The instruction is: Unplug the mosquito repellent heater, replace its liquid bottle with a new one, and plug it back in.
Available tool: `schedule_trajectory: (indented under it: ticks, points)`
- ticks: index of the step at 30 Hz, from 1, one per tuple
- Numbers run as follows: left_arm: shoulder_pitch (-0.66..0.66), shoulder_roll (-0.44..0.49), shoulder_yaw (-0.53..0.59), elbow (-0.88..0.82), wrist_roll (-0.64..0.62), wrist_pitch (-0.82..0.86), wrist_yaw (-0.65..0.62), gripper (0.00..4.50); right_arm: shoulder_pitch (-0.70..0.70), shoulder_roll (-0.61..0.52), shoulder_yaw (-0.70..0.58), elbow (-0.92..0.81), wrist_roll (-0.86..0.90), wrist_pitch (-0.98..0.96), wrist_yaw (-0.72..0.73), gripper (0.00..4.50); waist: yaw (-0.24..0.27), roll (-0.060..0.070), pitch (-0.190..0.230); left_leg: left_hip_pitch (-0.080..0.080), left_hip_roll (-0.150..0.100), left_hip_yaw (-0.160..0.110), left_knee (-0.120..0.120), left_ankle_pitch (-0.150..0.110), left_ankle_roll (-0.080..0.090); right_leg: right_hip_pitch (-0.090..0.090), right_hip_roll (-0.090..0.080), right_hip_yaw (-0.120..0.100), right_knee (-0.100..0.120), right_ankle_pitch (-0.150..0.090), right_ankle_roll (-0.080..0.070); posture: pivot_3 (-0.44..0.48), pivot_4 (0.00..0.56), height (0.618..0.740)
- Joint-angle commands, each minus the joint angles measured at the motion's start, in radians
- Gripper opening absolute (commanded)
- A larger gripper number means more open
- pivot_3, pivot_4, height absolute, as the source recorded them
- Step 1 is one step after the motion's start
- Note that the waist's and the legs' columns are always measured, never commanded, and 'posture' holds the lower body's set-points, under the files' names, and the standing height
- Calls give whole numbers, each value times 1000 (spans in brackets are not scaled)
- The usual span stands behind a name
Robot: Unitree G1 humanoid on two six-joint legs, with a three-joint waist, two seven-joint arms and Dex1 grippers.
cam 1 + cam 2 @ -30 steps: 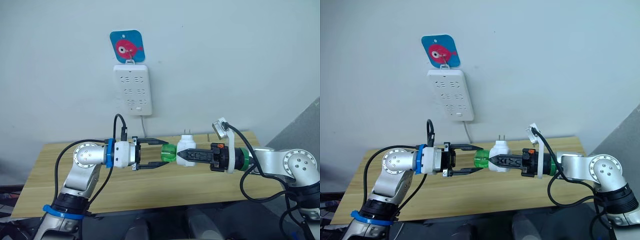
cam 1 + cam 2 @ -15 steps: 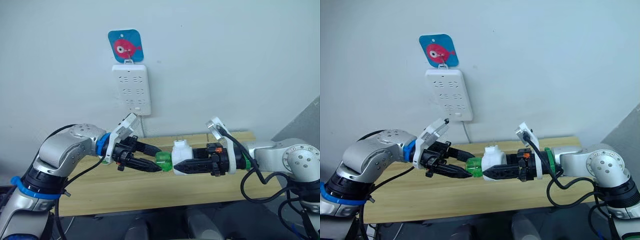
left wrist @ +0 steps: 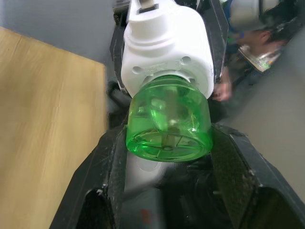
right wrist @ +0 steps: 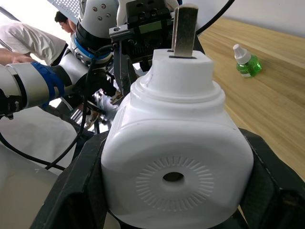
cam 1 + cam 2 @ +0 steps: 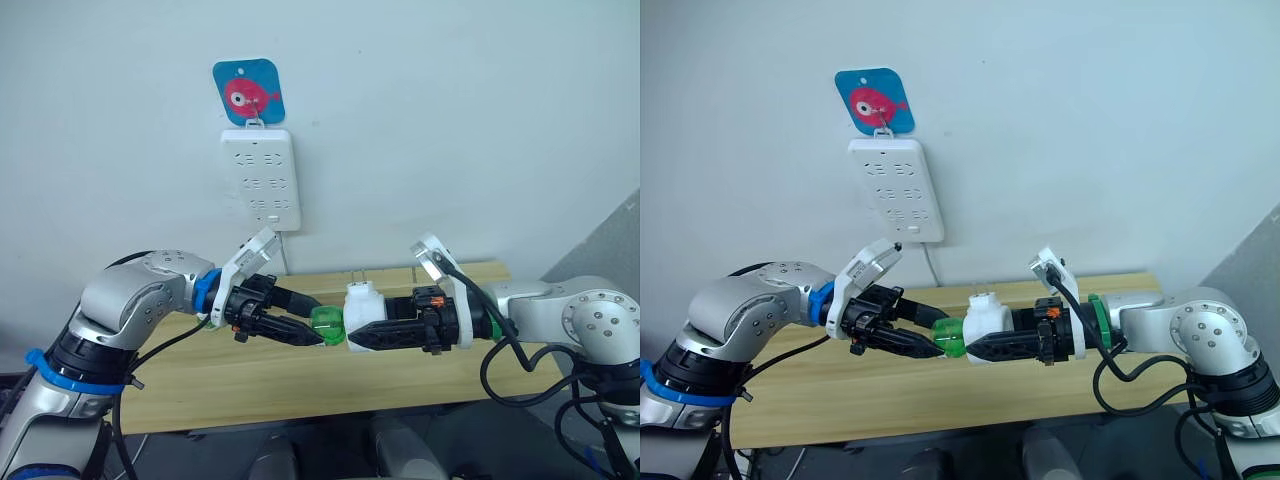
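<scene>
Old bottle coming off the heater, mid-frame.
Right gripper [image 5: 352,338] fingers clamp the mosquito repellent heater [image 5: 360,303]; left gripper [image 5: 318,334] fingers clamp its green bottle [image 5: 326,322]; next, likely unscrew and separate.

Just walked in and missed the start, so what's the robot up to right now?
The robot holds the mosquito repellent heater in mid-air above the wooden table, unplugged from the wall power strip. The right gripper is shut on the white heater body, while the left gripper is closed around the green liquid bottle sitting in it. Another green bottle with a white cap lies on the table.
</scene>
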Motion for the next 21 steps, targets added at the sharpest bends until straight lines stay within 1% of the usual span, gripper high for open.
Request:
schedule_trajectory:
  ticks: [1, 2, 4, 5, 7, 8, 9, 10, 11, 12, 14, 17, 20, 21]
  points:
    - [68, 0, 121, -50, 82, -177, 58, 2247, 19, -8, -48, 12, 92, 2, -15, 3018, 1, 0, 0, 0, 0, 0, 0, 0, 0, 0, 0, 0, 0, 0, 0, -140, 102, 740]
    - [76, -4, 124, -54, 82, -192, 60, 2247, 19, -8, -47, 13, 98, 1, -21, 3018, 2, 0, 0, 0, 0, 0, 0, 0, 0, 0, 0, 0, 0, 0, 0, -140, 102, 740]
    - [84, -25, 135, -58, 53, -173, 98, 2959, 14, -4, -42, 15, 104, 1, -26, 3018, 7, 0, 0, 0, 0, 0, 0, 0, 0, 0, 0, 0, 1, 0, 0, -129, 102, 740]
    - [83, -32, 139, -59, 37, -158, 112, 3190, 12, -3, -41, 16, 107, 1, -28, 3018, 11, 0, 0, 0, 0, 0, 1, 0, 0, 0, 0, 0, 1, 0, 0, -127, 101, 740]
    - [80, -33, 145, -57, 29, -151, 116, 3721, 10, -2, -42, 16, 110, 3, -31, 3018, 14, 0, 0, 0, 0, 0, 2, 0, 0, 0, 0, 0, 1, 0, 0, -126, 101, 740]
    - [83, -27, 148, -50, 35, -159, 107, 4131, 9, -2, -44, 17, 111, 5, -31, 3018, 16, 0, 0, 0, 0, 1, 2, 0, 0, 1, 0, 0, 1, 0, 0, -126, 100, 740]
    - [86, -20, 151, -45, 39, -159, 100, 4363, 8, -2, -45, 18, 111, 7, -31, 3018, 17, 0, 0, 0, 0, 1, 3, 0, 0, 1, 0, 0, 1, 0, 0, -126, 100, 740]
    - [90, -13, 154, -42, 41, -157, 94, 4498, 8, -2, -46, 18, 109, 8, -30, 3018, 18, 0, 0, 0, 0, 1, 3, 0, 0, 1, 0, 1, 1, 0, 0, -126, 99, 740]
    - [94, -9, 155, -40, 47, -161, 91, 4500, 8, -3, -47, 18, 109, 9, -29, 3018, 18, 0, 0, 0, 0, 1, 3, 0, 0, 1, 0, 0, 1, 0, 0, -127, 99, 740]
    - [96, -13, 156, -34, 70, -188, 98, 4500, 9, -3, -49, 20, 110, 10, -31, 3018, 19, 0, 0, 0, 0, 1, 3, 0, 0, 1, 0, 0, 1, 0, 0, -127, 99, 740]
    - [108, -6, 146, -25, 120, -263, 70, 4500, 12, -5, -51, 21, 109, 11, -33, 3018, 19, 0, 0, 0, 0, 1, 2, 0, 0, 1, 0, 0, 1, 0, 0, -132, 98, 740]
    - [155, -5, 125, -14, 235, -491, -5, 4500, 19, -7, -56, 29, 116, 10, -48, 3018, 19, 0, 0, 0, 0, 1, 1, 0, 0, 0, 0, 0, 1, 0, 0, -133, 98, 740]
    - [201, -69, 135, 4, 302, -707, -7, 4500, 26, -4, -59, 35, 130, 6, -67, 3018, 23, 0, 0, 0, 0, 1, 1, 0, 0, 0, 0, 0, 1, 0, 0, -137, 98, 740]
    - [214, -105, 143, 18, 322, -793, 6, 4500, 28, -1, -60, 38, 135, 3, -75, 3018, 23, 0, 0, 0, 0, 1, 1, 0, 0, 0, 0, 1, 1, 0, 0, -137, 98, 740]
